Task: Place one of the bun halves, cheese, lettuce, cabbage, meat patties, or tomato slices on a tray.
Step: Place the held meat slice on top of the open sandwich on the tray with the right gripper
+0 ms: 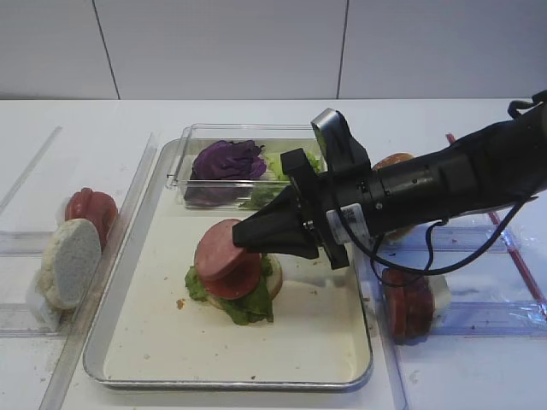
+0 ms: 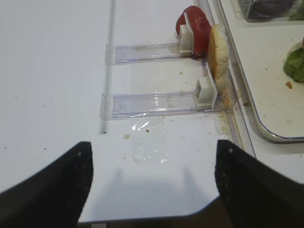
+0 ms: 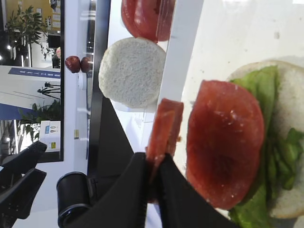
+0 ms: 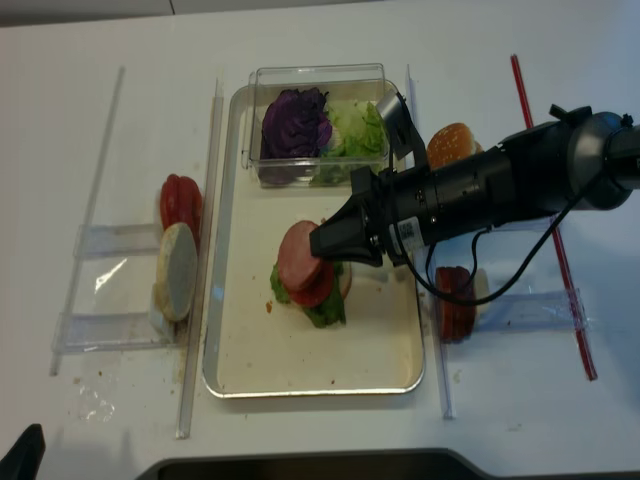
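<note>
1. Meat patty: a round, flat, pink disc with a darker rim. It is tipped up on edge over the food pile in the middle of the tray.
2. Right claw: black and pointy. Its two tips are pinched tight on the edge of the patty, seen close up in the right wrist view.
3. Under the patty is a red tomato slice with a wet, shiny face. It lies on frilly green lettuce, and that lies on a pale bun half.
4. The tray is a big, flat rectangle with a cream floor, a shiny metal rim and crumbs on it.
5. A clear plastic box sits at the far end of the tray. It holds glossy purple cabbage and more green leaves.
6. Left of the tray, a pale, rough bun half stands on edge in a clear rack, next to red tomato slices.
7. Left claw: its two black fingers stand wide apart over the bare white table. It holds nothing.
</note>
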Robot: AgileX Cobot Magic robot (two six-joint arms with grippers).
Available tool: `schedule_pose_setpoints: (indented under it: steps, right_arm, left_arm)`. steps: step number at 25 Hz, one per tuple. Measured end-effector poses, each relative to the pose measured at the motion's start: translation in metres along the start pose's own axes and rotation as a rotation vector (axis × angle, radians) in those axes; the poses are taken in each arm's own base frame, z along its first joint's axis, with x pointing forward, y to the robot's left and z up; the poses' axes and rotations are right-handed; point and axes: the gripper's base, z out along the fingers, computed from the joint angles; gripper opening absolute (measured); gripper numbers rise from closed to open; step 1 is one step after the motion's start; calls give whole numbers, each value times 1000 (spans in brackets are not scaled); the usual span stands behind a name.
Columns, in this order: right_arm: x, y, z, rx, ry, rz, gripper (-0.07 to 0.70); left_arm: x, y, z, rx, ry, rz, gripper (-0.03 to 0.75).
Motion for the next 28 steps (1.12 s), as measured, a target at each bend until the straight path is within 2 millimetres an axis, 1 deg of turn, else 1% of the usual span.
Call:
schedule_pose_setpoints:
  steps: [10,20,24,26,28]
  right_arm:
    - [-3,-5,0,59,-31,-15,78]
    - [-1,-7,0,81,-6,75,78]
    - [-1,-7,0,82,-8,86,78]
    - [-1,-7,0,82,-8,87,92]
    - [-1,-7,0,84,-9,87,149]
  left_arm:
    - [0,0,0,0,0,0,492]
    - [0,0,0,0,0,0,492]
    - [0,0,0,-4,0,-8,492]
    - [0,0,0,-4,0,-7,492]
    - [0,1,0,-6,0,-7,492]
